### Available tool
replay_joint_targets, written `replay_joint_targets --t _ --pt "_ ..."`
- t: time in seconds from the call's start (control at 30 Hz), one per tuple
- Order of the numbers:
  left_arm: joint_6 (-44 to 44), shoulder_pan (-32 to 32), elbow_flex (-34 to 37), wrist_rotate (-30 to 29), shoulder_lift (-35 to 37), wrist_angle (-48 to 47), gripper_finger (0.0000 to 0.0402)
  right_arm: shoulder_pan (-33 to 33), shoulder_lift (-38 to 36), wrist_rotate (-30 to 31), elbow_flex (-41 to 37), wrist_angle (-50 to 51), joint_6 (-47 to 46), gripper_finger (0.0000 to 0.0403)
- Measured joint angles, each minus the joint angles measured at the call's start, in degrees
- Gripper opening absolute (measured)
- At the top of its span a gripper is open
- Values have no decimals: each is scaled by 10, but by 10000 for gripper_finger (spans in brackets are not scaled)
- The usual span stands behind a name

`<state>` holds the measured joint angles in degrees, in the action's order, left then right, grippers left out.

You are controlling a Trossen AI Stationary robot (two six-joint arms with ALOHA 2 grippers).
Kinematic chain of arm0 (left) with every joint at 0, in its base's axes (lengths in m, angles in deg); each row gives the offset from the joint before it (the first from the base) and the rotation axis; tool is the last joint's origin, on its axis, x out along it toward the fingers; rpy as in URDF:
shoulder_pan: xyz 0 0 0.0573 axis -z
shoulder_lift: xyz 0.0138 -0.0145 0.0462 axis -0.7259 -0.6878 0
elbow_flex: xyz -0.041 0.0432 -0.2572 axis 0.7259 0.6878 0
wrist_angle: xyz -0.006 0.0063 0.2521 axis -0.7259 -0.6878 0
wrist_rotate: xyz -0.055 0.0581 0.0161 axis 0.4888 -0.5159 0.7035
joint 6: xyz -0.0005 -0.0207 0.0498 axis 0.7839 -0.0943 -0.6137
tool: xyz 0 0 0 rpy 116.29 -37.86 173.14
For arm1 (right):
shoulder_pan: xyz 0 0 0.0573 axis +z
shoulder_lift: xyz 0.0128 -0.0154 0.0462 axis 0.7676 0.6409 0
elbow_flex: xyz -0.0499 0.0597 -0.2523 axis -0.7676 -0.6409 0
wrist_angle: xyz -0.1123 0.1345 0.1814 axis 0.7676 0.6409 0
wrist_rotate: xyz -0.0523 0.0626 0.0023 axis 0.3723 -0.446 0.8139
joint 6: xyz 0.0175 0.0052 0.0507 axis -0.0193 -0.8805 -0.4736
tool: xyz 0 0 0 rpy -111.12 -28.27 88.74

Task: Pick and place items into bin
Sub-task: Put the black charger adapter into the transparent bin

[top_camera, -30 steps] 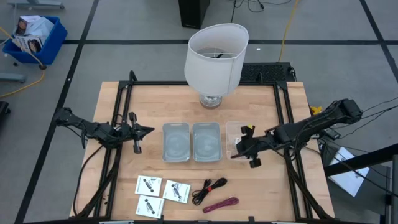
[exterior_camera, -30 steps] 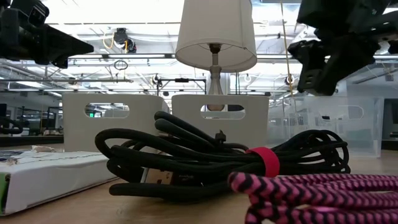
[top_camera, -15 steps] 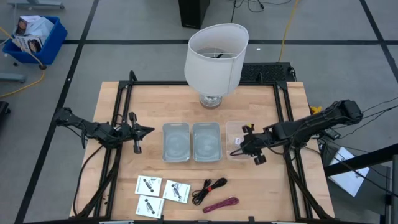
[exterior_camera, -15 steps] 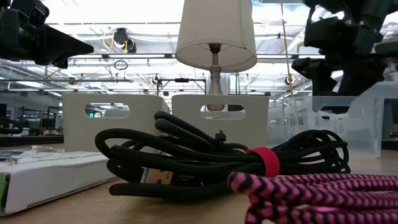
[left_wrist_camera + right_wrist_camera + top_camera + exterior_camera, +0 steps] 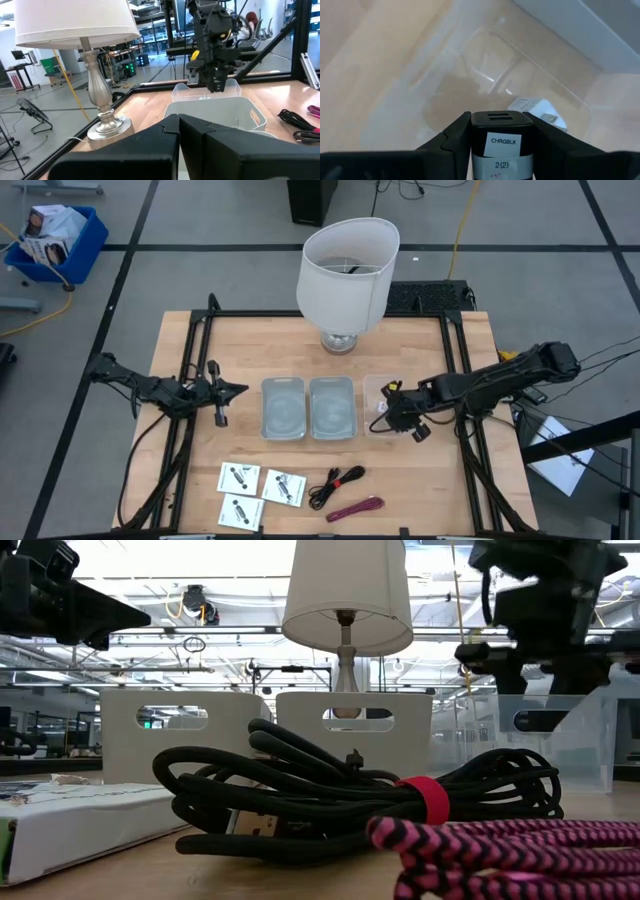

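My right gripper (image 5: 386,409) is over the clear bin (image 5: 377,388), shut on a small black block with a white label (image 5: 502,135). A small white block (image 5: 540,111) lies on the bin's floor below it. Three white square packets (image 5: 240,477) (image 5: 284,488) (image 5: 240,511), a coiled black cable (image 5: 337,480) and a red cable (image 5: 355,507) lie on the table near its front edge. My left gripper (image 5: 238,389) is shut and empty, left of the bins. My right gripper pinches the block between its two fingers (image 5: 454,134), one on each opposite side (image 5: 476,131). The fingers point down from above. The block hangs clear above the clear bin's floor, its labelled face toward the wrist camera.
Two translucent white bins (image 5: 283,408) (image 5: 332,407) stand side by side left of the clear bin. A big white lampshade on a metal base (image 5: 347,270) stands at the far middle. Black frame rails (image 5: 196,350) run along the table's left and right sides.
My right gripper, holding the block, has come down a little over the clear bin.
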<state>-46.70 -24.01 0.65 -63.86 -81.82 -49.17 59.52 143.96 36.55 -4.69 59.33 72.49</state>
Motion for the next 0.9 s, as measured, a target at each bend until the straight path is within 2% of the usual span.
replay_joint_targets --t 0.43,0.7,0.8,0.9 --pt "-4 0 0 0 0 -3 8 -34 82 -47 0 -25 46 148" --pt "-3 0 0 0 0 -3 8 -35 101 -73 0 -35 46 147" --pt "-2 0 0 0 0 -3 8 -35 105 -68 0 -37 36 154" --pt "-2 0 0 0 0 -2 8 -35 104 -37 0 -49 6 172"
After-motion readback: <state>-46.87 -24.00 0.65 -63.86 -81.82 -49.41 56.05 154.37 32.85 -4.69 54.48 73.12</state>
